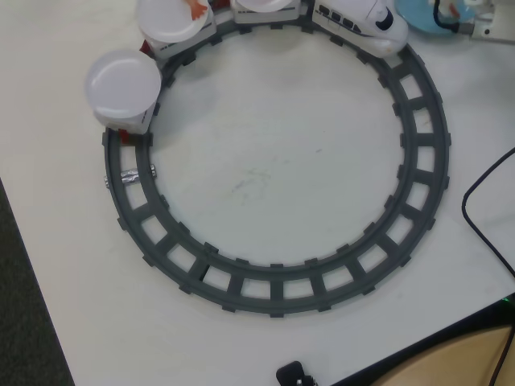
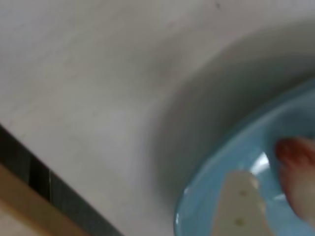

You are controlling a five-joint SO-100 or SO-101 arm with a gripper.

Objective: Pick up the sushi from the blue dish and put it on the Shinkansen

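Observation:
In the overhead view the white Shinkansen [image 1: 362,20] stands on the grey ring track [image 1: 273,293] at the top right, with cars topped by round white plates [image 1: 122,83] trailing to the left. The light-blue dish [image 1: 418,18] lies just right of the train's nose, cut by the top edge. My gripper [image 1: 475,20] hangs over the dish. The wrist view is blurred. It shows the blue dish [image 2: 221,187], one white finger [image 2: 241,206], and the red-topped sushi [image 2: 298,172] just right of that finger, a small gap apart. My gripper [image 2: 275,189] is open; its other finger is out of frame.
A pale piece with an orange tail [image 1: 197,8] lies on the second white plate [image 1: 170,18]. A black cable [image 1: 483,217] runs along the table's right side. A small black object [image 1: 294,374] sits at the front edge. The table edge [image 2: 44,182] shows in the wrist view.

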